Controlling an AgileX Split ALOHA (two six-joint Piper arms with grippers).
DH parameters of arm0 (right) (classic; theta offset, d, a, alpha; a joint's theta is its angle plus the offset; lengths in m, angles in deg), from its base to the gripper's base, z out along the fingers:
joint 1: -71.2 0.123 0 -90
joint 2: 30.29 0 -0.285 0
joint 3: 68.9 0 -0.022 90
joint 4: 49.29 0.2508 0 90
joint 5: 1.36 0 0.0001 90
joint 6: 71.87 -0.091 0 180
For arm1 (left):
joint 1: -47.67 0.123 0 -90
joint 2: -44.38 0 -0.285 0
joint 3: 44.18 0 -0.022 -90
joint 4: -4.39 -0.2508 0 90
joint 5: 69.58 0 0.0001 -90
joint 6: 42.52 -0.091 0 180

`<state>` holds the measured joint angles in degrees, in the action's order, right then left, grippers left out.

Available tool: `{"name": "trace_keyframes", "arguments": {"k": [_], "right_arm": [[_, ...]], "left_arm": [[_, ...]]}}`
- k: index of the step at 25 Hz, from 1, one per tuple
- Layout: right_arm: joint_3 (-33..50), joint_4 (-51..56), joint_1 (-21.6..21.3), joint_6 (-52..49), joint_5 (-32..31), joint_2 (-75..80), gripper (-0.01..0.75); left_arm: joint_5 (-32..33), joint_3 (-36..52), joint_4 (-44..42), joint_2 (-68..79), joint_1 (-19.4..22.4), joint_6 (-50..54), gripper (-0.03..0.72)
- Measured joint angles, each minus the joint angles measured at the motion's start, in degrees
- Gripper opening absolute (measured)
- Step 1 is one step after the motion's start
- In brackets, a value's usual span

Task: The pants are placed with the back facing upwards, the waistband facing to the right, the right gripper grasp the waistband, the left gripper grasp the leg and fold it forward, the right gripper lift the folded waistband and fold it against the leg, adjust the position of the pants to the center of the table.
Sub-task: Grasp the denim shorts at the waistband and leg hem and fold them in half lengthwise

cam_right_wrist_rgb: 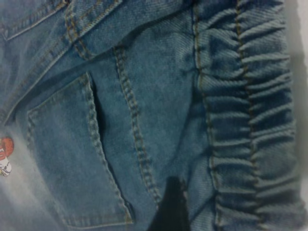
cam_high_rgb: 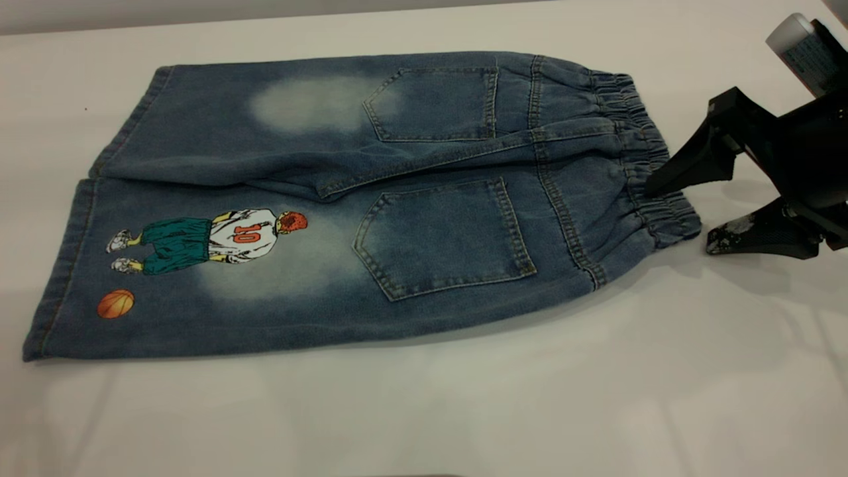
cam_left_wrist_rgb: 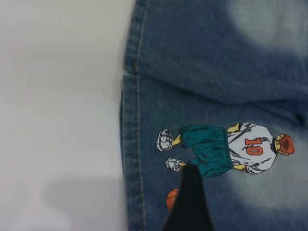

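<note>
Lying lengthwise across table [cam_high_rgb: 424, 411], pants [cam_high_rgb: 344, 218] (waistband [cam_high_rgb: 646, 159] rightward).

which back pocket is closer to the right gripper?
The near-side back pocket, next to the leg with the basketball-player print. The right gripper, open at the waistband, sits level with it; the other pocket lies toward the table's far edge.

One pair of pants [cam_high_rgb: 371, 212] is being shown on one table [cam_high_rgb: 464, 411], with two back pockets [cam_high_rgb: 444, 238], one printed player [cam_high_rgb: 212, 240], one printed basketball [cam_high_rgb: 116, 303], and two grippers [cam_high_rgb: 682, 215].
</note>
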<state>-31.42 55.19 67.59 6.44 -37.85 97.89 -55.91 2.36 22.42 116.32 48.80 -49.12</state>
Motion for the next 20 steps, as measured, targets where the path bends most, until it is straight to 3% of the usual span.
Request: {"name": "trace_keyframes", "arguments": {"k": [5, 8, 11, 16, 17, 20], "right_arm": [[-0.1, 0.3, 0.0, 0.2, -3.7, 2.6, 0.580], [-0.1, 0.3, 0.0, 0.7, -4.9, 3.5, 0.532], [-0.5, 0.3, 0.0, 1.1, -4.0, 3.9, 0.416], [-2.5, 0.0, 0.0, 2.3, -1.9, 4.2, 0.105], [-2.9, -0.1, 0.0, 2.9, -1.9, 4.2, 0.064], [-3.3, -0.2, 0.0, 3.8, -1.9, 4.2, 0.036]], "left_arm": [[0.0, 0.0, 0.0, 0.0, 0.0, 0.0, 0.546], [0.0, 0.0, 0.0, 0.0, 0.0, 0.0, 0.546], [0.0, 0.0, 0.1, 0.0, 0.0, 0.0, 0.546], [0.9, 0.0, 0.1, 0.0, 0.0, -0.1, 0.546], [1.4, 0.0, 0.0, 0.1, 0.0, -0.1, 0.546], [4.1, 0.0, -0.6, 0.7, 0.0, -0.1, 0.546]]}}
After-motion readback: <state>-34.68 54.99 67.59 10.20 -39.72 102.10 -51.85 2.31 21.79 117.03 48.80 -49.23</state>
